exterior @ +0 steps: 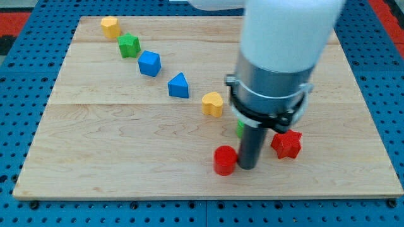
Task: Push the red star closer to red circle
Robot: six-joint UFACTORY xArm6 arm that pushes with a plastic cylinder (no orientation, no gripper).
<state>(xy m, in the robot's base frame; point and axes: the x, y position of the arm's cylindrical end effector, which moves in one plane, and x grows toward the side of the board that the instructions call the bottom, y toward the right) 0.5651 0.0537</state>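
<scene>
The red star [287, 144] lies on the wooden board [113, 139] at the view's lower right. The red circle [225, 159] is a short cylinder to the star's left, near the board's bottom edge. My tip [247, 168] stands between the two, touching or almost touching the circle's right side. The star is a short gap to the tip's right. The arm's grey and white body hides the board behind the rod.
A diagonal row runs from the view's top left: yellow block [110, 26], green star [129, 45], blue cube, blue triangle [178, 86], yellow heart [213, 103]. A green block [240, 128] peeks from behind the rod.
</scene>
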